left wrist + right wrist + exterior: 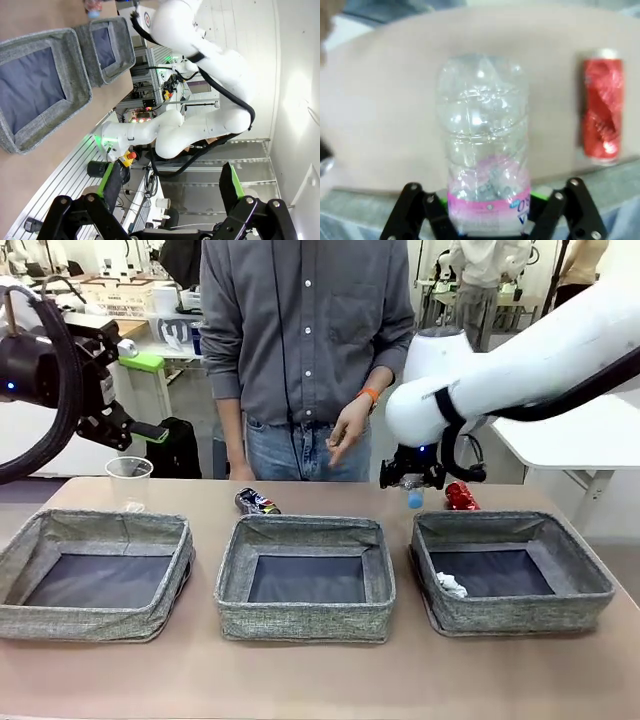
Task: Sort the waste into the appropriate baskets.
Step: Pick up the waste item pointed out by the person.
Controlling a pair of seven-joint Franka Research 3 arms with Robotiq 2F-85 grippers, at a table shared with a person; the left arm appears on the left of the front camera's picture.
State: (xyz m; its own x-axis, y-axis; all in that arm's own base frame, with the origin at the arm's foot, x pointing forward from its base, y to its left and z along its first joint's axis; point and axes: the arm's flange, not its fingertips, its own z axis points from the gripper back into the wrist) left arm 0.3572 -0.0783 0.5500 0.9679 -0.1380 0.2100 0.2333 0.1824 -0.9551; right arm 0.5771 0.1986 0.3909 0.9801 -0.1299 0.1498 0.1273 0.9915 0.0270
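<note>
plastic bottle [482, 130] clamped in right gripper [488, 212], red can [603, 112] lying near

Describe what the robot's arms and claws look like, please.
The right arm is a glossy white, rounded shell with a black cable looping beside it. Both the left gripper and the right gripper are black, angular linkages tipped with bright green pads.
</note>
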